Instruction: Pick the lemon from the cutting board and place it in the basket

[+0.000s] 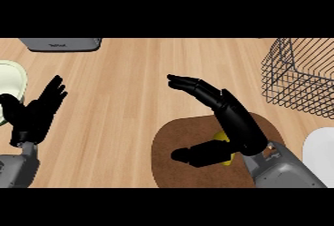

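Observation:
A yellow lemon point(222, 137) lies on the round brown cutting board point(171, 152) at the lower middle, mostly hidden under my right hand point(233, 119). That hand hovers over the lemon with its fingers point(192, 86) stretched up and left and its thumb point(199, 155) spread low, so it is open around the fruit without closing on it. The dark wire basket point(301, 75) stands at the upper right, beyond the board. My left hand point(34, 112) rests open at the left edge, fingers up.
A grey appliance point(62, 44) sits at the top left edge. A pale green plate point(12, 79) shows at the left edge behind my left hand. A white plate point(321, 152) lies at the lower right beside the board.

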